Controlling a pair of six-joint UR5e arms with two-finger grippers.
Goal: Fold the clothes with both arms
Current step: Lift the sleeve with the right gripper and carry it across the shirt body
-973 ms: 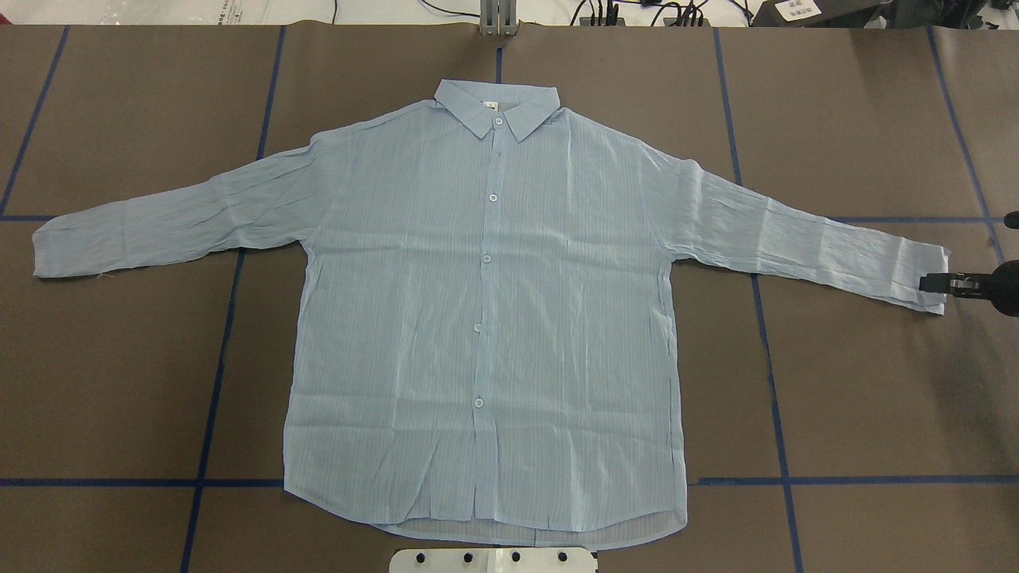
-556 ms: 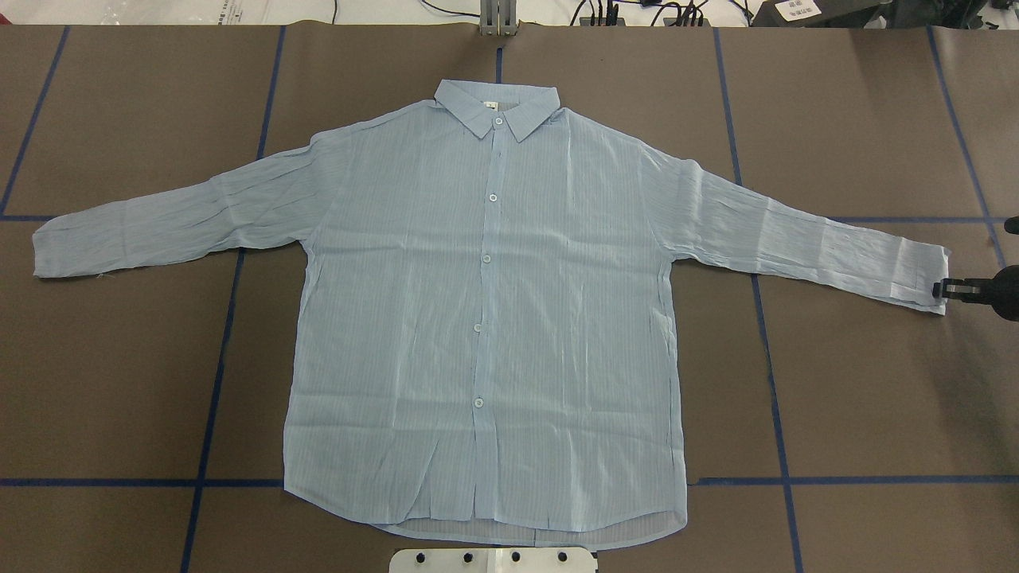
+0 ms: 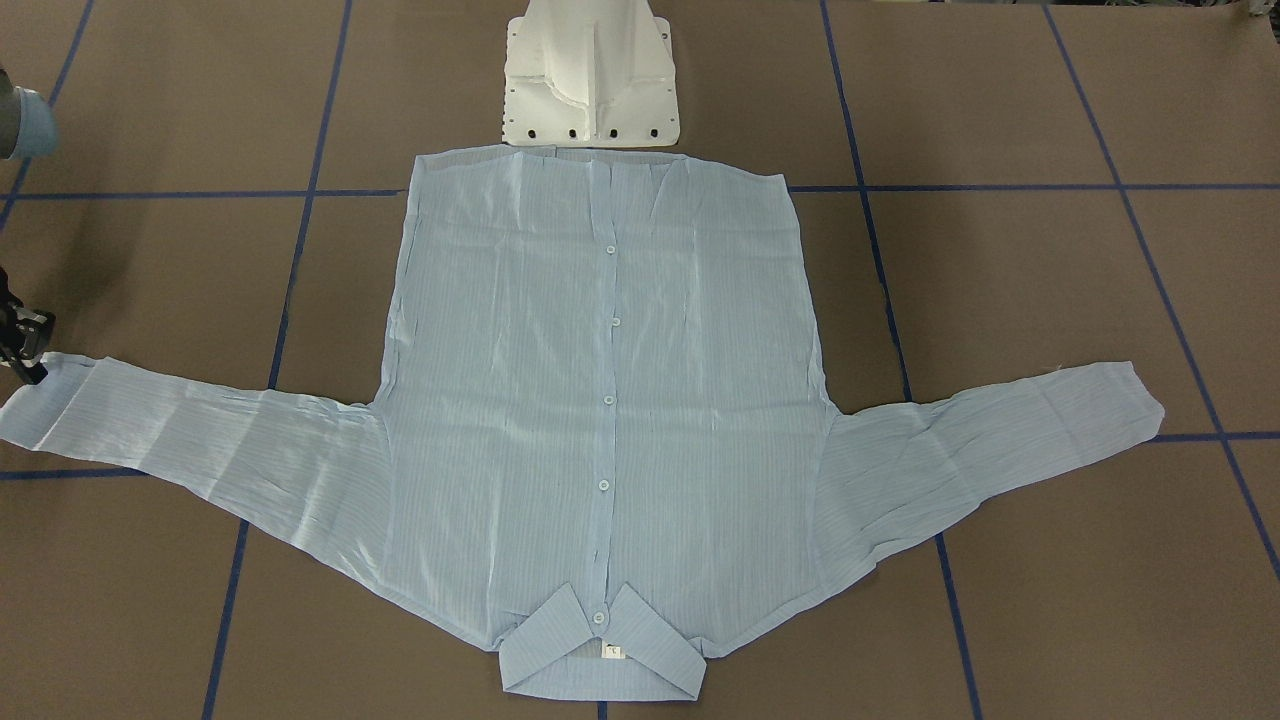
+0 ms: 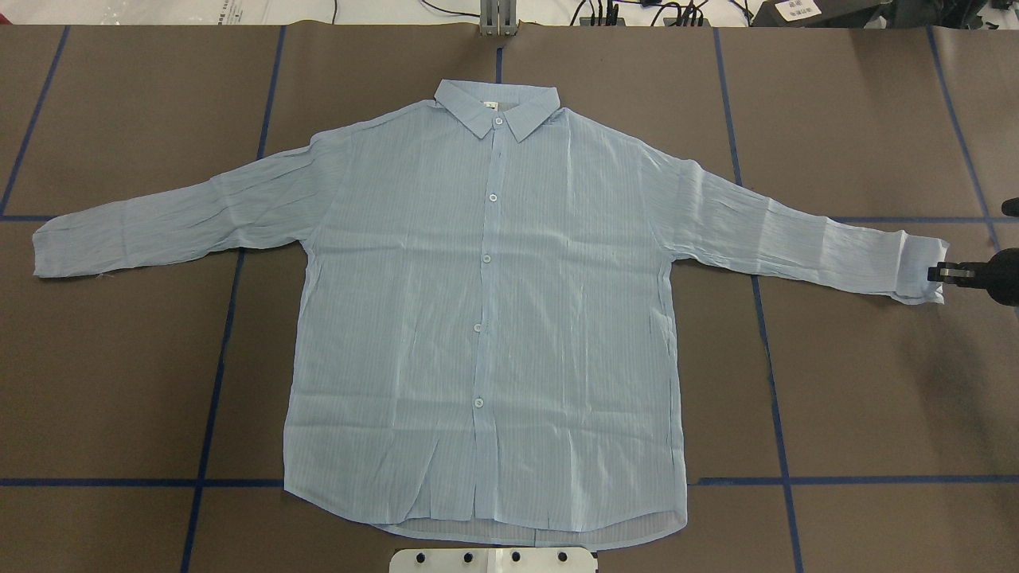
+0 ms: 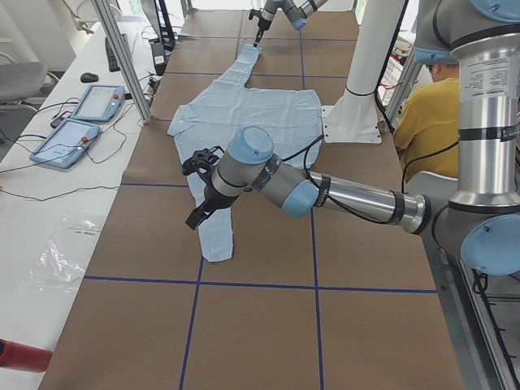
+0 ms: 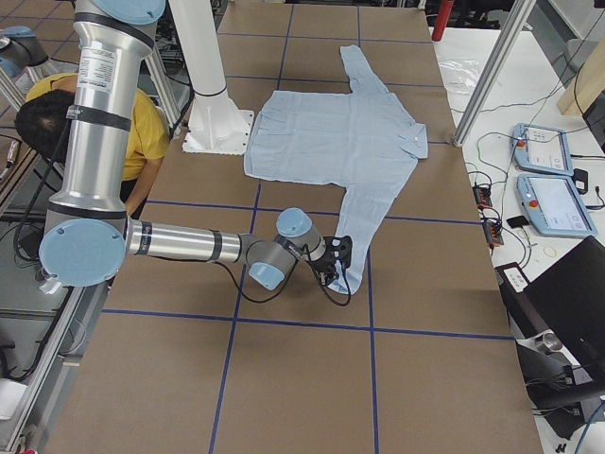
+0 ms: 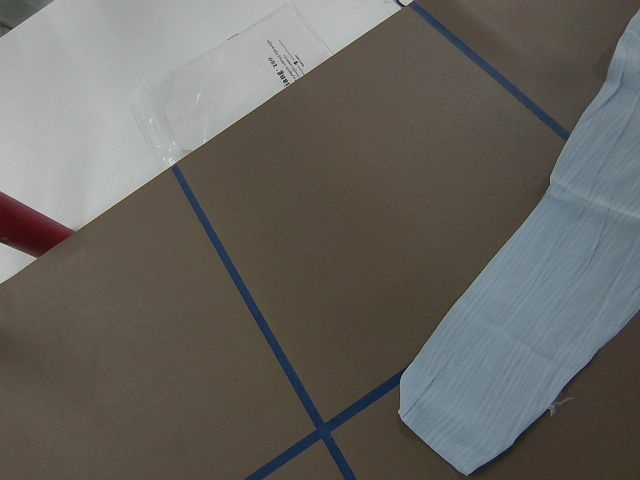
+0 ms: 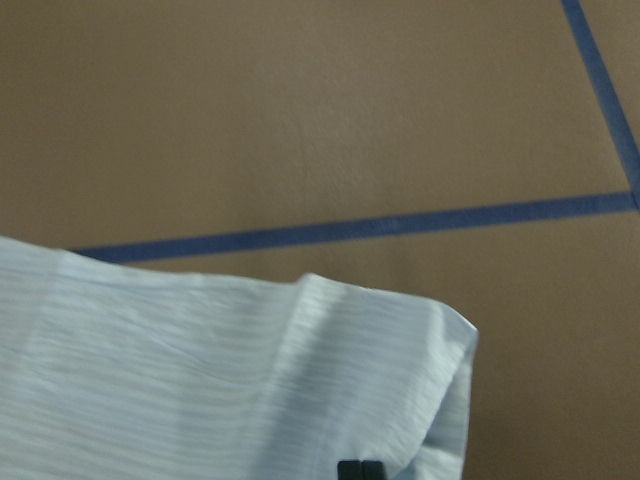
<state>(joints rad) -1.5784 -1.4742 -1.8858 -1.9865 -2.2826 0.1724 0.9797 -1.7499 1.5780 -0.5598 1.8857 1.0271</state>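
The pale blue shirt (image 4: 486, 318) lies flat and buttoned on the brown table, collar at the far side, both sleeves spread out. My right gripper (image 4: 933, 273) is at the end of the right sleeve, shut on the cuff (image 8: 380, 380), whose edge is slightly raised and curled. In the front-facing view that gripper (image 3: 25, 350) is at the left edge. My left gripper (image 5: 199, 188) hovers above the left sleeve (image 7: 520, 330), apart from it; I cannot tell whether it is open or shut.
The white pedestal base (image 3: 590, 75) stands just behind the shirt's hem. Blue tape lines cross the table. A plastic bag (image 7: 230, 70) and a red object (image 7: 25, 230) lie past the left end. A person in yellow (image 5: 426, 106) sits behind the robot.
The right gripper's fingers drew back to the cuff's edge, and the cuff end has shifted a little towards the table's far side. The rest of the shirt has not moved.
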